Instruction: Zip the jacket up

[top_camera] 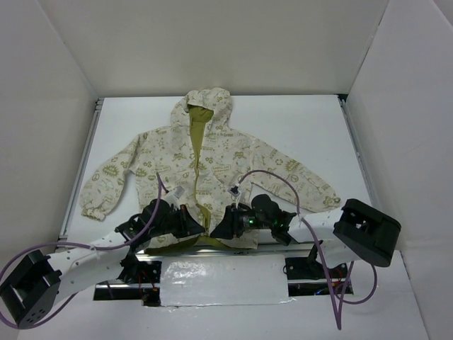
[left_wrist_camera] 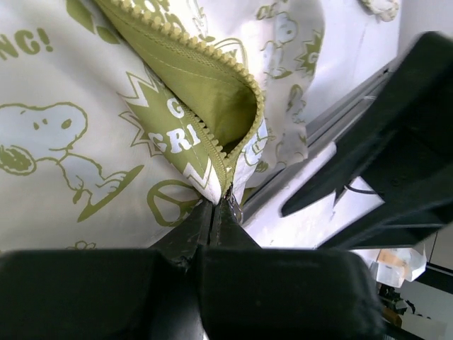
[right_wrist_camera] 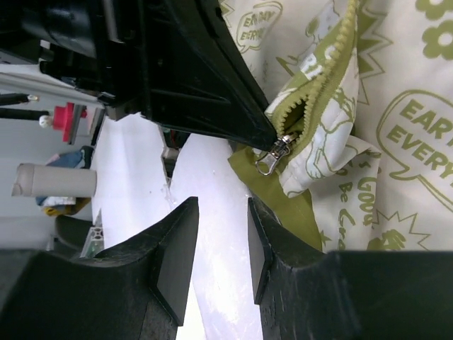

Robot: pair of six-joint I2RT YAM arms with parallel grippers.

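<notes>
The cream jacket (top_camera: pixel 212 159) with olive doodle prints lies flat on the white table, hood at the far end, hem near the arms. Its olive zipper (top_camera: pixel 199 156) stands open along the front. My left gripper (top_camera: pixel 200 225) is shut on the jacket's hem at the bottom of the zipper (left_wrist_camera: pixel 225 195). The metal zipper pull (right_wrist_camera: pixel 272 157) hangs at that corner, just past the left fingertips. My right gripper (top_camera: pixel 216 230) is open and empty, its fingers (right_wrist_camera: pixel 177 248) a little short of the pull, over the jacket's hem.
White walls enclose the table on three sides. A metal rail (top_camera: pixel 79 163) runs along the left edge, another along the right (top_camera: pixel 356 152). A foil-covered strip (top_camera: pixel 219 280) lies between the arm bases. Olive lining (right_wrist_camera: pixel 279 191) spills out under the hem.
</notes>
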